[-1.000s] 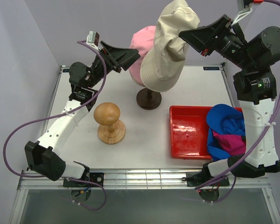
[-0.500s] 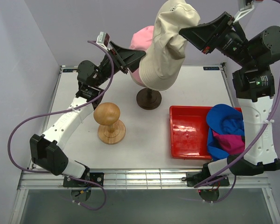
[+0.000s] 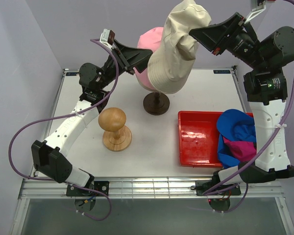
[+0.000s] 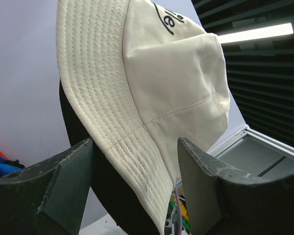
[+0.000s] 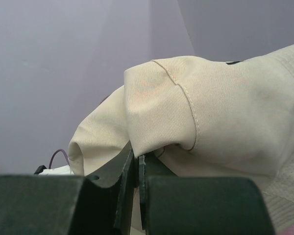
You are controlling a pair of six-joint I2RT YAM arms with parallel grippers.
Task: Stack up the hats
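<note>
The beige hat (image 3: 174,61) hangs limp below the right end effector (image 3: 192,35), pinched shut on a crown fold, its brim between the fingers of the open left end effector (image 3: 145,55); light, floppy cloth, likely best gripped by the stitched brim.

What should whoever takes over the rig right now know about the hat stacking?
Right gripper: shut on the crown of the beige bucket hat, holding it aloft, partly over the pink bucket hat.
Left gripper: open at the beige hat's brim, gripping nothing.
Pink hat sits atop the dark stand. The blue cap and magenta cap lie in the red bin.
Done: nothing stacked on pink yet.
Left: lower beige onto pink, then add blue and magenta.
</note>
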